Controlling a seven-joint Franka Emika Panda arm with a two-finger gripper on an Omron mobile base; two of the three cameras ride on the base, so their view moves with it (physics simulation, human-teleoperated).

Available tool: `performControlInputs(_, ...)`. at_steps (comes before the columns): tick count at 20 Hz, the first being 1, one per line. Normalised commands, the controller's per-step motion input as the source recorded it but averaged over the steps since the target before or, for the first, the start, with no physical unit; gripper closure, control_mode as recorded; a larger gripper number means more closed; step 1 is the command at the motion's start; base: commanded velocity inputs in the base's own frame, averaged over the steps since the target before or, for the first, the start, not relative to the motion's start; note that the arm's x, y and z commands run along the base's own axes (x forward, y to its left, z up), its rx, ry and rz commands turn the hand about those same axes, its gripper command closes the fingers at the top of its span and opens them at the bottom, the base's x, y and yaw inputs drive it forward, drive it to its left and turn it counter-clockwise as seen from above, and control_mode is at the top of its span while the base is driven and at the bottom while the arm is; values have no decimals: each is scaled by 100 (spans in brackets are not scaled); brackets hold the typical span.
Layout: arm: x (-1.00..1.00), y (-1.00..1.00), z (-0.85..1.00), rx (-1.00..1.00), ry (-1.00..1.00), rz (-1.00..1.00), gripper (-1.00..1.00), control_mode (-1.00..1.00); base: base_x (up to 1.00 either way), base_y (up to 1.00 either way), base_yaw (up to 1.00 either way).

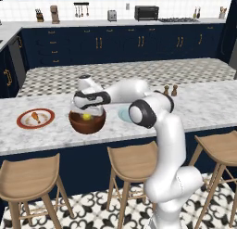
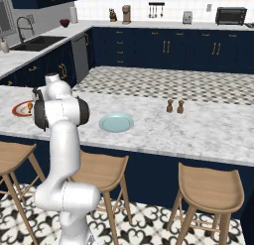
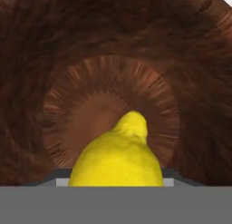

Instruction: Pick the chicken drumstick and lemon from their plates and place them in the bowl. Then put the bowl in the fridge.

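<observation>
The lemon point(image 3: 118, 159) sits close up at the bottom of the hand view, just above the floor of the dark wooden bowl point(image 3: 113, 46). From the left base, my gripper point(image 1: 86, 112) reaches down into the bowl point(image 1: 87, 125) on the marble island, shut on the lemon point(image 1: 86, 116). The chicken drumstick point(image 1: 34, 117) lies on the red-rimmed white plate point(image 1: 23, 124) left of the bowl. The pale blue plate point(image 2: 116, 123) is bare, right of the bowl and partly behind my arm. The fridge is out of view.
Two small brown shakers point(image 1: 170, 90) stand on the island right of my arm. Wooden stools point(image 1: 132, 161) line the island's near edge. Navy cabinets and a back counter with a toaster oven point(image 1: 146, 12) lie beyond the tiled floor.
</observation>
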Motion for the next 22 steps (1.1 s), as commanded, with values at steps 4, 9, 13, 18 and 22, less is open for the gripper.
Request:
performControlInputs(4, 18, 4, -45, -2, 6, 0, -100, -100, 0, 0, 0)
performControlInputs(9, 1, 0, -11, 0, 1, 0, -100, -100, 0, 0, 0)
performControlInputs(13, -6, -4, 9, 0, 0, 0, -100, -100, 0, 0, 0)
performControlInputs(18, -23, -26, 36, 0, -3, 0, -100, -100, 0, 0, 0)
performControlInputs(22, -57, -79, 56, 1, -2, 2, -100, -100, 0, 0, 0)
